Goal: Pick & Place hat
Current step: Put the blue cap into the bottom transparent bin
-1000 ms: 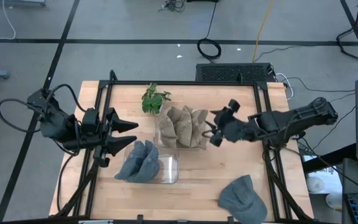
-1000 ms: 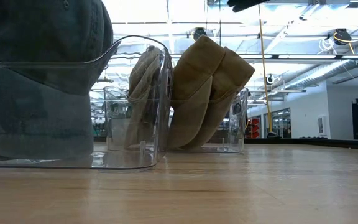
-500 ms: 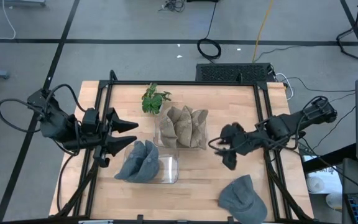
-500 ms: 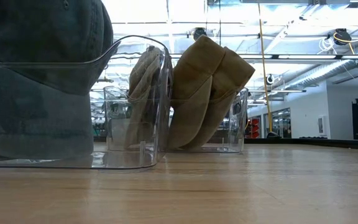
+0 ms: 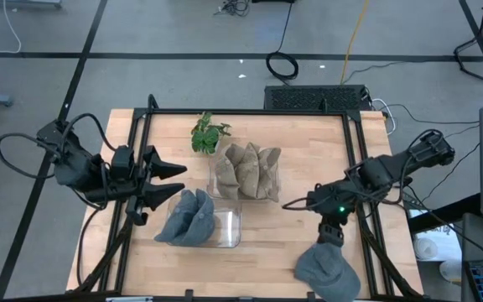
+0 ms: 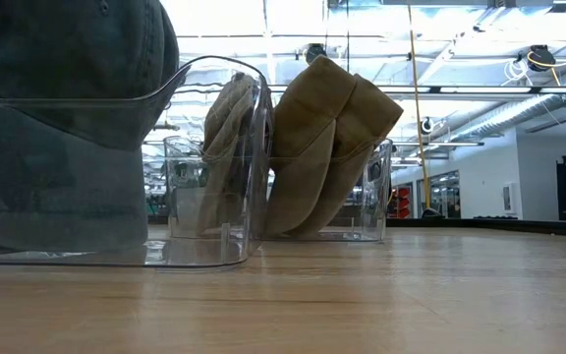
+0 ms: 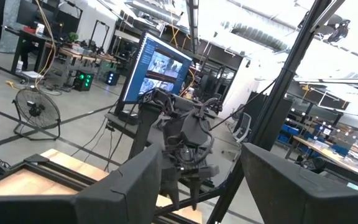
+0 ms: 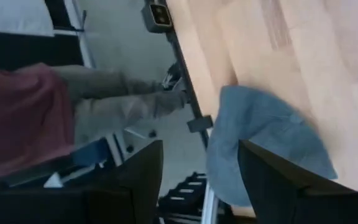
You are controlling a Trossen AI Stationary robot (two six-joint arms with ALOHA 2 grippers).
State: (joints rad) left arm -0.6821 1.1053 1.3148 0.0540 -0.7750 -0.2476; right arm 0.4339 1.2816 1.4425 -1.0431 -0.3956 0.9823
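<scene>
A loose grey-blue hat (image 5: 327, 270) lies flat on the wooden table near its near right corner; in the right wrist view this hat (image 8: 266, 143) shows ahead of the fingers. My right gripper (image 5: 330, 235) (image 8: 201, 186) is open, just on the far side of the hat and pointing at it, and touches nothing. My left gripper (image 5: 170, 180) (image 7: 204, 186) waits open at the table's left, above the surface. More blue hats (image 5: 189, 218) (image 6: 57, 128) stand in one clear bin and tan hats (image 5: 246, 168) (image 6: 322, 147) in another.
The clear bin of blue hats (image 5: 229, 226) and the clear bin of tan hats (image 5: 215, 180) sit mid-table. A small green plant (image 5: 208, 132) stands near the far edge. A person in red and tan clothing (image 8: 36, 112) shows beyond the table's near edge.
My right gripper has swung from beside the tan hats' bin toward the table's near edge and down, turning until it points at the loose grey-blue hat. The hats and bins have stayed in place.
</scene>
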